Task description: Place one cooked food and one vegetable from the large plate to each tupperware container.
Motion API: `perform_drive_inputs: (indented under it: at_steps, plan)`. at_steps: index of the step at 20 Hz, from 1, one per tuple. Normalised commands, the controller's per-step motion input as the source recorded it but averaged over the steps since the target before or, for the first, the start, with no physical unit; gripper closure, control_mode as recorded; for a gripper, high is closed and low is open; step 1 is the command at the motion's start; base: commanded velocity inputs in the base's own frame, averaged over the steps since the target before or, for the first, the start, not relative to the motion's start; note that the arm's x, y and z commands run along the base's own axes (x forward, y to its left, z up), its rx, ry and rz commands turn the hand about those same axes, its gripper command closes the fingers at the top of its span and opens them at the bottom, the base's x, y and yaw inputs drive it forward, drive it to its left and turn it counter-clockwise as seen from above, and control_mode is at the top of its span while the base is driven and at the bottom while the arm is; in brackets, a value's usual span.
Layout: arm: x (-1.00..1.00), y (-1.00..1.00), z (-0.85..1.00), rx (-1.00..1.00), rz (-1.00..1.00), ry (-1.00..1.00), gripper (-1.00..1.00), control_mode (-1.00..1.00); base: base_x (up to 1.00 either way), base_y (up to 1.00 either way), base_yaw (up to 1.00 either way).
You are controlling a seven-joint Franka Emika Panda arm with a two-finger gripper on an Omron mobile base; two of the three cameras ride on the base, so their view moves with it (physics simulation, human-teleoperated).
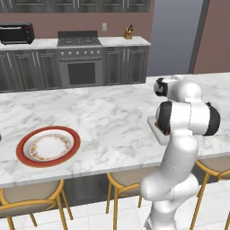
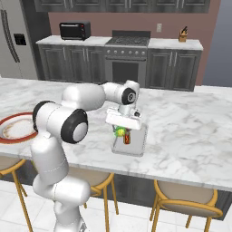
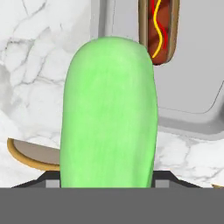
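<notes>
Your marble island counter (image 1: 103, 121) carries everything here. At its left end sits the large plate (image 1: 48, 146), and from the left base view it looks bare, so little or nothing is left there to fetch. Well to the right, near the front edge, lies the tupperware container (image 2: 138, 140), with a hot dog (image 3: 158, 30) already lying in it.

Your gripper (image 2: 121, 131) hangs over the container's left part, jaws pinched on a pale green vegetable (image 3: 109, 113), a smooth rounded piece standing lengthwise in the hand view.

The main risk, as I judge it, is where you let go. In the hand view the vegetable sits across the container's left lip (image 3: 101, 26), so a release here could tip it onto the marble. It is rounded, so it may roll toward the counter's near edge and the stools (image 1: 31, 197) below. Dropping it from high could also knock the hot dog. Move right, lower, then open.
</notes>
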Motion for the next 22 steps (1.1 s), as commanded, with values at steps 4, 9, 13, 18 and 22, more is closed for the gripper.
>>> perform_drive_inputs:
  at_steps: [4,9,13,18,22]
  plan:
    - [0.00,-0.97,0.00,0.00,0.00,-0.13,1.00,-1.00,0.00,0.00,0.00]
    - [0.09,-0.19,-0.07,0.00,0.02,-0.23,1.00,-1.00,0.00,0.00,0.00]
    - [0.43,-0.05,-0.20,0.00,0.09,-0.15,1.00,-1.00,0.00,0.00,0.00]
    - [0.39,-0.11,-0.32,0.00,0.02,-0.08,1.00,-1.00,0.00,0.00,0.00]
    - [0.23,0.01,-0.41,0.00,0.00,0.00,1.00,-1.00,0.00,0.00,0.00]
